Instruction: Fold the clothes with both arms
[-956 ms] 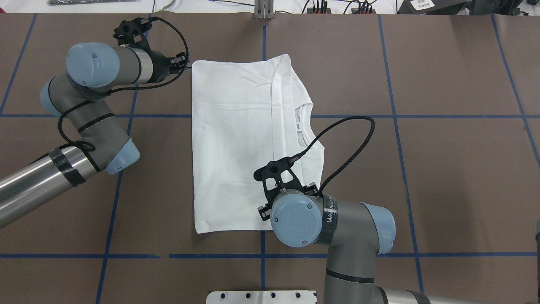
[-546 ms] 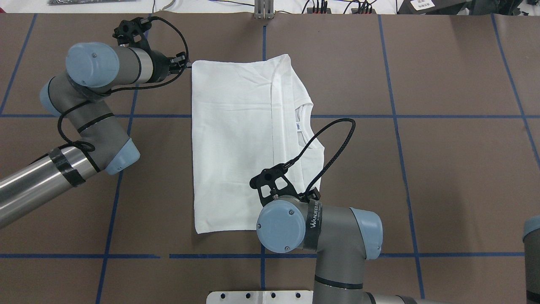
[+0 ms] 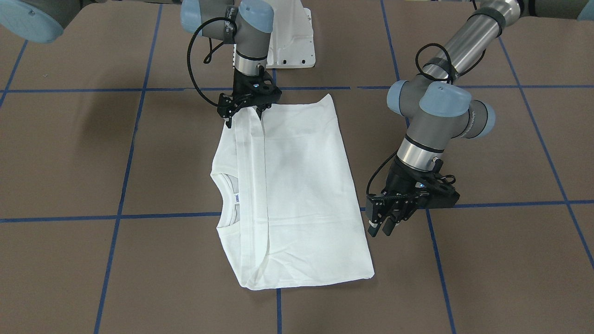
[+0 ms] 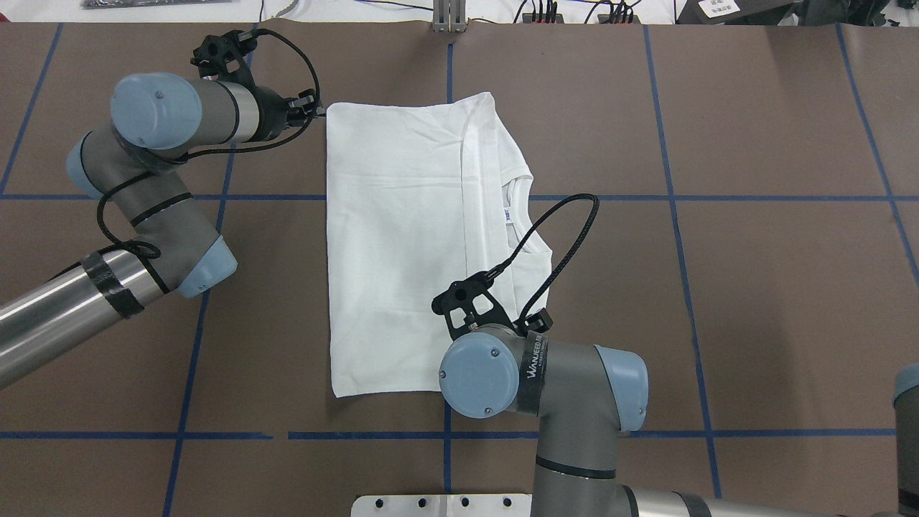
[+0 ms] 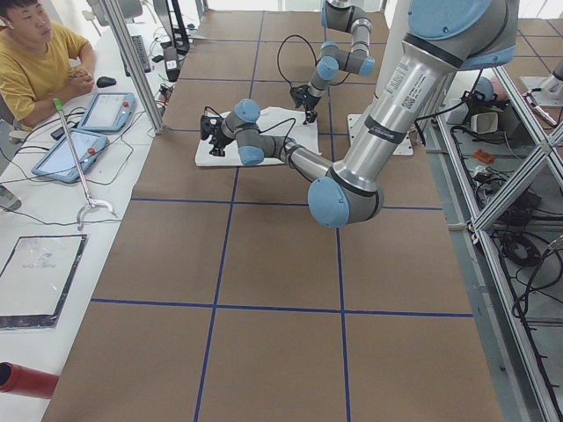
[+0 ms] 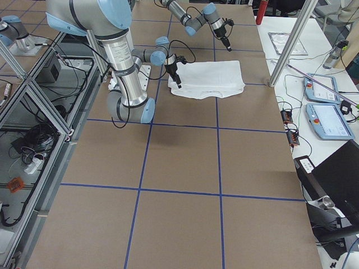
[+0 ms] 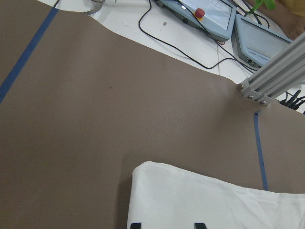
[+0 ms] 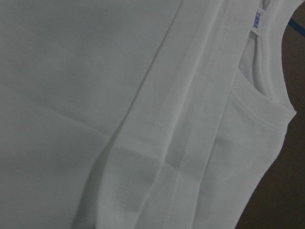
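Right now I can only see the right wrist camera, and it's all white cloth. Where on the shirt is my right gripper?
Observer: The right gripper is down at the shirt's edge nearest the robot, over the folded-in strip. It's open, not pinching.
Operator: Is the other gripper holding the shirt?
Observer: No. The left gripper hovers open above the far corner on the robot's left, with no cloth between its fingers.
Operator: Does the shirt look folded?
Observer: Partly. It lies flat as an uneven rectangle, with the collar opening showing along one long side.
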{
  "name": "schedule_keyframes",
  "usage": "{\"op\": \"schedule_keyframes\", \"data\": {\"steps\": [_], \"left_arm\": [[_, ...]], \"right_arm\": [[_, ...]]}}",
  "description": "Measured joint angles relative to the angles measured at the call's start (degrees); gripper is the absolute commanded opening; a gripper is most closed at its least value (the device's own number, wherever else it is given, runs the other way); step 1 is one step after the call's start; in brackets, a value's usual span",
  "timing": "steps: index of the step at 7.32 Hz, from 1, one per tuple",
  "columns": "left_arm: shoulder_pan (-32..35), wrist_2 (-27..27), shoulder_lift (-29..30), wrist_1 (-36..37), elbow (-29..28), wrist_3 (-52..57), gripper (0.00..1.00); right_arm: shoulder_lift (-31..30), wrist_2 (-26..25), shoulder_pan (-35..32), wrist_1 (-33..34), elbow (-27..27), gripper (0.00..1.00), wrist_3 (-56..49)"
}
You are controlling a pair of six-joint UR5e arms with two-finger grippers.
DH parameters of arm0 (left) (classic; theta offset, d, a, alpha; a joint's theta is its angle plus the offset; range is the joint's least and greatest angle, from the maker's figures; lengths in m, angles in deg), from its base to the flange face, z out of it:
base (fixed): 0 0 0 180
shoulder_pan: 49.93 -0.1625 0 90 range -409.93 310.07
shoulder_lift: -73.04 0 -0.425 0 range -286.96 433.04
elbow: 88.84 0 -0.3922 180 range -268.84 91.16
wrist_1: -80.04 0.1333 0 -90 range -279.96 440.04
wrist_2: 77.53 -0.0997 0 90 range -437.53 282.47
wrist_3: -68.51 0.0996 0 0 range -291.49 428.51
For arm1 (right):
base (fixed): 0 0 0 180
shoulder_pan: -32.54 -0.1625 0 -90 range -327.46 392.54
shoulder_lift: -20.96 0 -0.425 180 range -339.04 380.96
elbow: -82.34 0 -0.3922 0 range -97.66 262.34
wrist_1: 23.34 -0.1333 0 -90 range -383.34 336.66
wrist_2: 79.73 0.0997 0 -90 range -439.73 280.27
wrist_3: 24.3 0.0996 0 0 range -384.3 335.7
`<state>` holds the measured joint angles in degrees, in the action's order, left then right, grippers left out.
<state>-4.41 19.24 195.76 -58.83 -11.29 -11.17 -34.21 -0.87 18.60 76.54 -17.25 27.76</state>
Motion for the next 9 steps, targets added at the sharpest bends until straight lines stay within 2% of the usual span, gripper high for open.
{"op": "schedule_keyframes", "data": {"steps": [1,3,4,6,7,9], "left_arm": [[0.0,0.0,-0.1,0.0,0.2,0.0,0.47],[0.0,0.0,-0.2,0.1,0.5,0.0,0.47],[0.0,0.0,-0.2,0.1,0.5,0.0,0.47],[0.0,0.1,-0.2,0.1,0.6,0.0,0.47],[0.0,0.1,-0.2,0.1,0.6,-0.1,0.47],[0.0,0.1,-0.2,0.1,0.6,-0.1,0.47]], "right_arm": [[-3.6,0.3,-1.0,-0.1,-2.6,1.00,-1.0],[-12.7,0.7,-1.6,-0.2,-11.8,1.00,-2.2],[-13.5,0.6,-1.4,-0.2,-13.8,1.00,0.2],[-11.3,1.3,-0.8,-0.4,-14.6,1.00,14.6],[-10.4,1.9,-0.3,-1.8,-14.5,1.00,25.6],[-10.4,2.0,1.3,-12.8,-11.4,0.98,51.7]]}}
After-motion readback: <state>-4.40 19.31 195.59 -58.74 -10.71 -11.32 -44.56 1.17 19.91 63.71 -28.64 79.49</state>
